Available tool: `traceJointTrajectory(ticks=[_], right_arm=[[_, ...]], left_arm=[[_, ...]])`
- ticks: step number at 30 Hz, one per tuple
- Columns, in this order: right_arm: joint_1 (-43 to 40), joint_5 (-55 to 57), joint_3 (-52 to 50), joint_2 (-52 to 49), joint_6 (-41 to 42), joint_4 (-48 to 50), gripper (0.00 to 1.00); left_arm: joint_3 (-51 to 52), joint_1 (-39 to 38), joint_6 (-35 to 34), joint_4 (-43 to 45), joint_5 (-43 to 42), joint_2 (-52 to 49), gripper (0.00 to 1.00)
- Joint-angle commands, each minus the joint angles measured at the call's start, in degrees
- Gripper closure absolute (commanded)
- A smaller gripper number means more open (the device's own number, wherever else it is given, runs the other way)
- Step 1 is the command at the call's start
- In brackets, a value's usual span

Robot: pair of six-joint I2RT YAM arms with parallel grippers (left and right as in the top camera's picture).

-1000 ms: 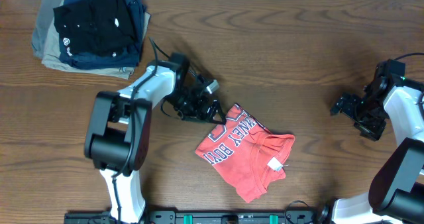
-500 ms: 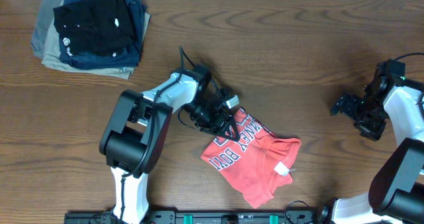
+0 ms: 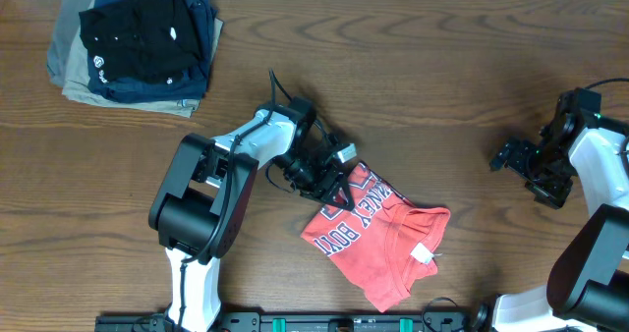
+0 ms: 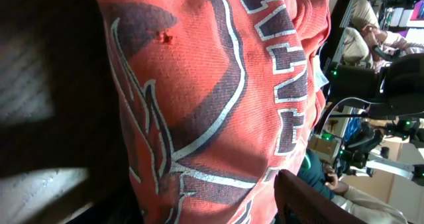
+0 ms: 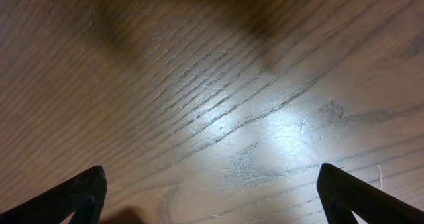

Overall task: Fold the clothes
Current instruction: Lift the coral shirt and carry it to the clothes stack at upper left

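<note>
The coral-red T-shirt (image 3: 378, 239) lies crumpled at the front middle of the table, its navy-and-white lettering facing up on its left half. My left gripper (image 3: 332, 183) is closing on the shirt's upper left corner. In the left wrist view the shirt (image 4: 218, 85) fills the frame, with its print close up, and runs between the dark fingers (image 4: 311, 201). My right gripper (image 3: 506, 157) is open and empty at the far right, well away from the shirt. In the right wrist view it (image 5: 212, 191) hangs over bare wood.
A pile of folded black, navy and khaki garments (image 3: 133, 42) sits at the back left corner. The wooden table (image 3: 413, 77) stretches between the two arms. A white tag (image 3: 421, 253) shows on the shirt's right side.
My left gripper has moved right and toward the front, and the whole shirt has slid a little to the right. The right arm has not moved.
</note>
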State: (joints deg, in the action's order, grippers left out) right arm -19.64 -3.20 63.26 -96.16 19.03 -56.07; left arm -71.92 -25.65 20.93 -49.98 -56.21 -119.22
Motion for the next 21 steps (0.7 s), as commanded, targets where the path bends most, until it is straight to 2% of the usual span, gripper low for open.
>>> traceJointTrajectory(ticks=[1,2,6,12,18,21], right_arm=[[-0.17,-0.02,0.81,-0.07,-0.44,-0.04,0.01],[-0.17,-0.02,0.81,-0.07,-0.44,-0.02,0.01],[-0.17,-0.02,0.81,-0.07,-0.44,-0.04,0.01],[-0.17,-0.02,0.81,-0.07,-0.44,-0.02,0.01],[-0.17,-0.02,0.81,-0.07,-0.44,-0.02,0.01],[-0.17,-0.02,0.81,-0.07,-0.44,-0.04,0.01]], left_arm=[[0.46,-0.7,-0.26,0.92,-0.55,-1.05,0.45],[0.46,-0.96,-0.26,1.14,-0.55,-1.05,0.51],[0.46,-2.16,-0.87,2.1,0.13,-1.05,0.91],[0.44,-1.57,-15.43,9.51,10.73,-1.05,0.94],[0.44,4.26,-24.37,16.52,19.8,-1.05,0.94],[0.44,9.01,-26.21,19.28,24.85,-1.03,0.94]])
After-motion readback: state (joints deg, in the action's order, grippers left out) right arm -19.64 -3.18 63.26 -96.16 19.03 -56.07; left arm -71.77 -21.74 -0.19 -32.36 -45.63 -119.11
